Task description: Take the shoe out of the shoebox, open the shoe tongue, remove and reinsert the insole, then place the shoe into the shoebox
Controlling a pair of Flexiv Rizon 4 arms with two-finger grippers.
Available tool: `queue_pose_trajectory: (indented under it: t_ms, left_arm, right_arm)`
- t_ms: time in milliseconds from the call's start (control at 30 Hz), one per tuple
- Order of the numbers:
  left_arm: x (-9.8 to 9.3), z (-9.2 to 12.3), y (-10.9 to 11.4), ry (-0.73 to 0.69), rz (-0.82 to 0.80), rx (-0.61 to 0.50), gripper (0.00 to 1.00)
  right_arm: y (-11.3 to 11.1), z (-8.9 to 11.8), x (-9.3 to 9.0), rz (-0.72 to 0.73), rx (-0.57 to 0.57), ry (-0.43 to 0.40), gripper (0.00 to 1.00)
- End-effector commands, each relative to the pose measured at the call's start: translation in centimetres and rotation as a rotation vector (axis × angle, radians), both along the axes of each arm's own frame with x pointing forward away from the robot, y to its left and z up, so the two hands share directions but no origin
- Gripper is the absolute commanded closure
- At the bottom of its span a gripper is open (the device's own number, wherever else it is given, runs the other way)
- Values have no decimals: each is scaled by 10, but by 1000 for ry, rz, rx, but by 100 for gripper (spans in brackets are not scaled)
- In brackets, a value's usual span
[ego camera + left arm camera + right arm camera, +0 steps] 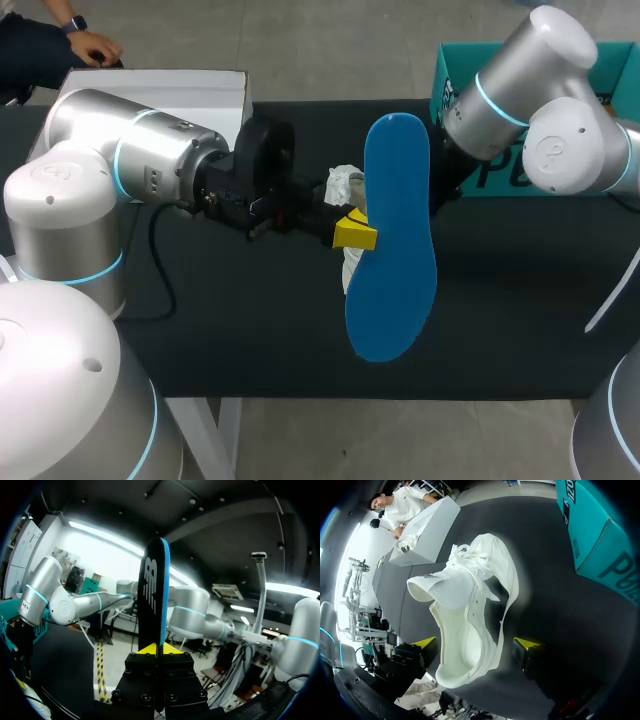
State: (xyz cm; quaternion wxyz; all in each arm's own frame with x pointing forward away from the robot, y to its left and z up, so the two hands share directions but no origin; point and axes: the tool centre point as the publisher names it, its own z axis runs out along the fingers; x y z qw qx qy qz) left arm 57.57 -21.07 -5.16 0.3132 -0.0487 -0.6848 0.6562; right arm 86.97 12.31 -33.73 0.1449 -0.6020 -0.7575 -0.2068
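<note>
Pinching the light, probably floppy insole (395, 240) by its edge, left jaws are clenched; right jaws gape astride the soft shoe (470, 610).

The head view looks down from above and behind on the table (250, 330). The left wrist view faces outward, close against the insole (154, 580), shared with the head view. The right wrist view looks down closely on the shoe (470, 610) and the same table

The insole (392, 240) stands in the left gripper (355, 235), over the shoe (470, 605) on the table (250, 320); shoebox (510, 175) behind at right, second box (160, 85) at left.
</note>
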Motion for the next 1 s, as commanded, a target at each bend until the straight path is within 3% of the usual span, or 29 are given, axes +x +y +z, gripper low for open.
queue_pose_trajectory:
  t_ms: [33,467,633,1000]
  left_arm:
    - [0,0,-1,1,1,0,100]
    - [0,0,-1,1,1,0,100]
    - [0,0,-1,1,1,0,100]
    - [0,0,-1,1,1,0,100]
  right_arm:
    - [1,0,0,-1,-1,0,0]
    - [1,0,0,-1,-1,0,0]
    - [-9,20,-9,-90,273,-10,0]
    - [-48,61,-12,-190,604,-16,0]
